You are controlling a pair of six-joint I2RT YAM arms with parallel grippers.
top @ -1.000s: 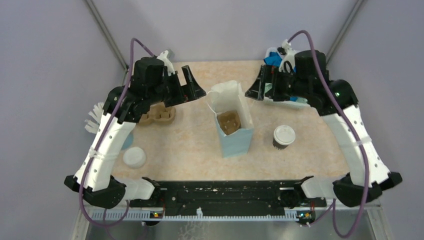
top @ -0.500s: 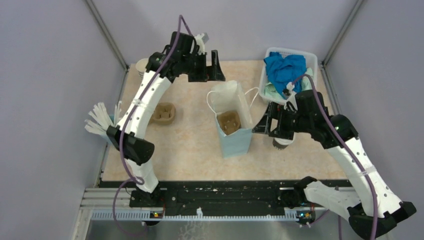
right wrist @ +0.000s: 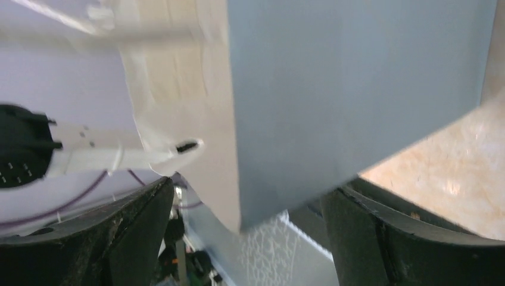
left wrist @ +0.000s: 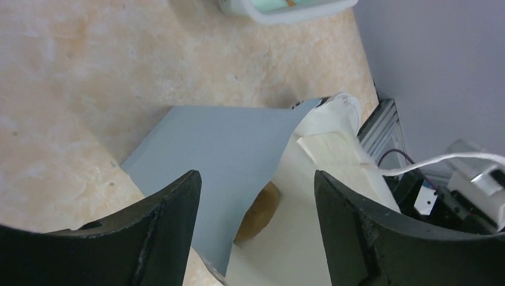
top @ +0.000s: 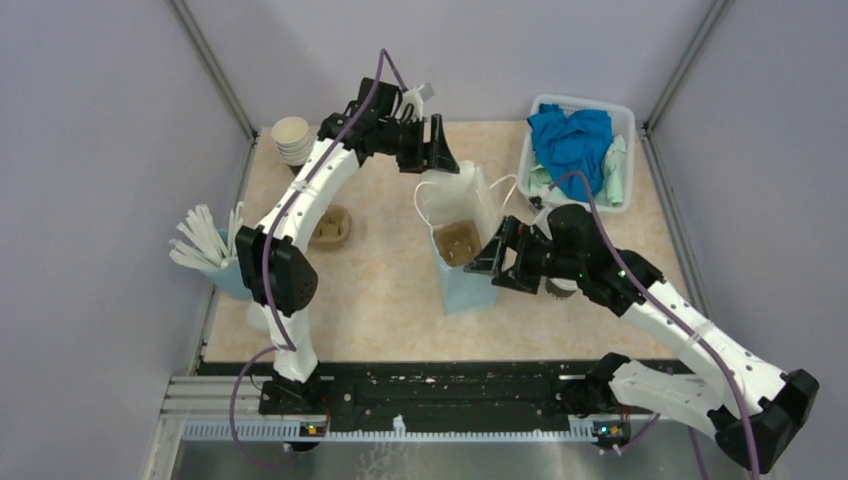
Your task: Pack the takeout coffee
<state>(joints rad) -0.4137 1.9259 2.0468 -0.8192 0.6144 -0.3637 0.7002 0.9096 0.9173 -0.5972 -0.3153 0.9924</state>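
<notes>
Coffee cup (top: 558,290) stands on the counter (top: 380,290) just right of the paper bag (top: 468,288). It is mostly hidden under the right arm, so only a sliver of it shows, and neither tool has it. The bag stands upright with its mouth open, and a brown cardboard cup holder (top: 458,243) sits inside.

The left tool (top: 441,158) hangs released over the bag's far rim. Its wrist view shows the fingers spread wide with the rim and cream lining between them, touching nothing.

The right tool (top: 495,265) is also released. Its fingers straddle the bag's right wall near the top, and the blue side fills its own view.

Both arms appear set to pinch opposite rims and hold the mouth wide and steady. That would explain why the cup waits beside the bag and has not yet been lifted.
</notes>
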